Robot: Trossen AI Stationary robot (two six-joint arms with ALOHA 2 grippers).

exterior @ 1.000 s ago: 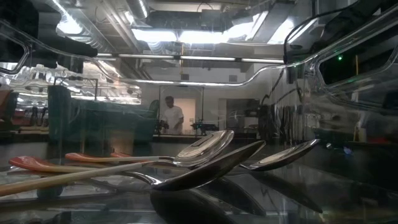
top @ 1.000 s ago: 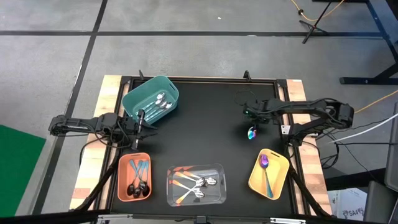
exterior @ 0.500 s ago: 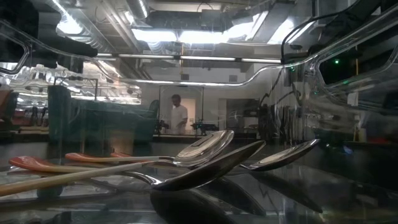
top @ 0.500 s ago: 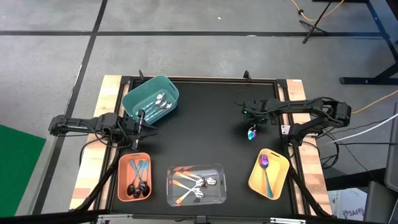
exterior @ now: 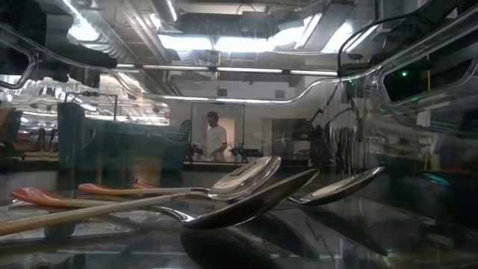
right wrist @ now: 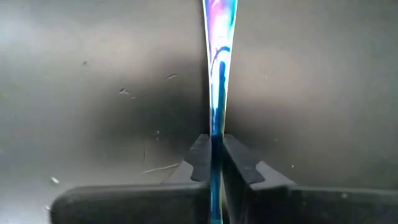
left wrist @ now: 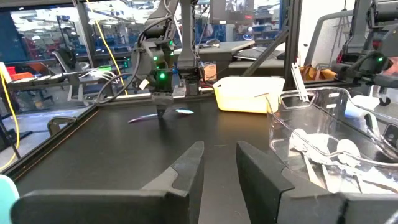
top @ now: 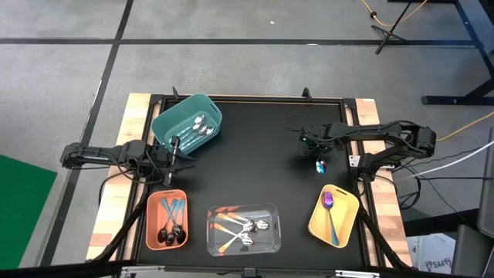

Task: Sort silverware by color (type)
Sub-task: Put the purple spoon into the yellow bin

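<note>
My right gripper (top: 314,148) hovers over the table's right half, shut on a spoon (top: 320,164) with a purple bowl and teal handle. The left wrist view shows that spoon (left wrist: 183,112) far off, lying about level, low over the black table. My left gripper (top: 176,147) is open (left wrist: 217,168) and waits by the near corner of the teal bin (top: 187,123), which holds silver spoons (top: 201,127). Black-bowled spoons (top: 171,224) lie in the salmon bin. Orange-handled ones (top: 241,226) lie in the clear bin. One purple-bowled spoon (top: 329,208) lies in the yellow bin. My right gripper pinches the spoon's thin handle (right wrist: 216,127) between its two fingers (right wrist: 199,158), coming from above and pointing down. The handle stands on edge between them and runs on past both sides of the fingers. Whether the spoon touches the table I cannot tell.
The salmon bin (top: 167,218), clear bin (top: 270,212) and yellow bin (top: 343,224) stand in a row along the near edge. The black mat's middle (top: 247,162) lies bare. In the low view a person (exterior: 214,140) stands far back in the room.
The spoon under my right gripper has shifted a little toward the table's right edge and shows smaller from above than a second ago. The left arm has kept still.
</note>
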